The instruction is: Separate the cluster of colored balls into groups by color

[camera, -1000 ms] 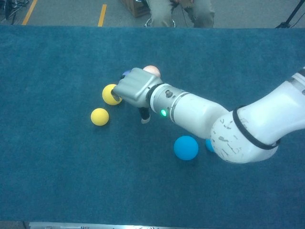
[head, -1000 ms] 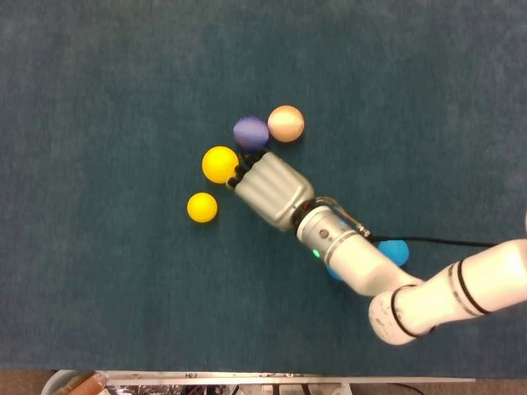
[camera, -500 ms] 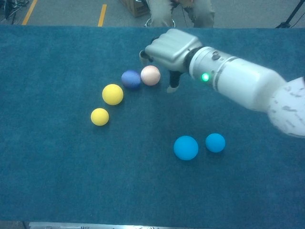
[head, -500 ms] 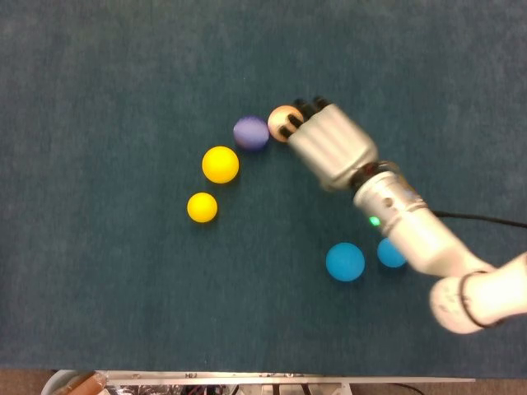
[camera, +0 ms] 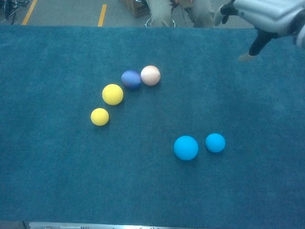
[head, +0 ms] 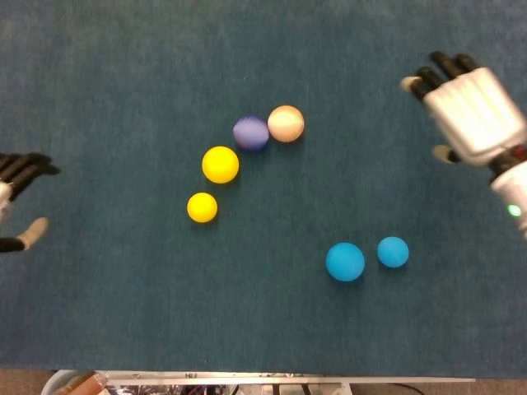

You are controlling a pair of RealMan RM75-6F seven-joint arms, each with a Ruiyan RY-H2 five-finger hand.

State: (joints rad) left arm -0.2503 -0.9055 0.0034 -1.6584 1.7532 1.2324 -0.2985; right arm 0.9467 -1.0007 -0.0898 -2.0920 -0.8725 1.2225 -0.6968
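Six balls lie on the blue table (head: 123, 82), well apart from both hands. In the head view, taking the table's middle as the clock's centre, the purple ball (head: 250, 132) and the peach ball (head: 286, 123) sit touching each other near 12 o'clock, peach to the right. Just below them toward 10 o'clock is the big yellow ball (head: 221, 164), close to the purple one but whether they touch cannot be told; the small yellow ball (head: 202, 207) lies near it at about 9 o'clock. The big cyan ball (head: 345, 262) and the small cyan ball (head: 393, 252) sit side by side, just apart, out at 4 o'clock.

The right hand (head: 471, 107) hangs above the table's edge at 2 o'clock, released, its dark fingers (head: 449, 64) spread and holding nothing. The left hand (head: 15, 197) shows only partly at the frame's 9 o'clock edge, fingers apart and empty; the chest view does not show it.

In the chest view the right hand (camera: 267, 14) sits at the top right corner, over the table's far edge.
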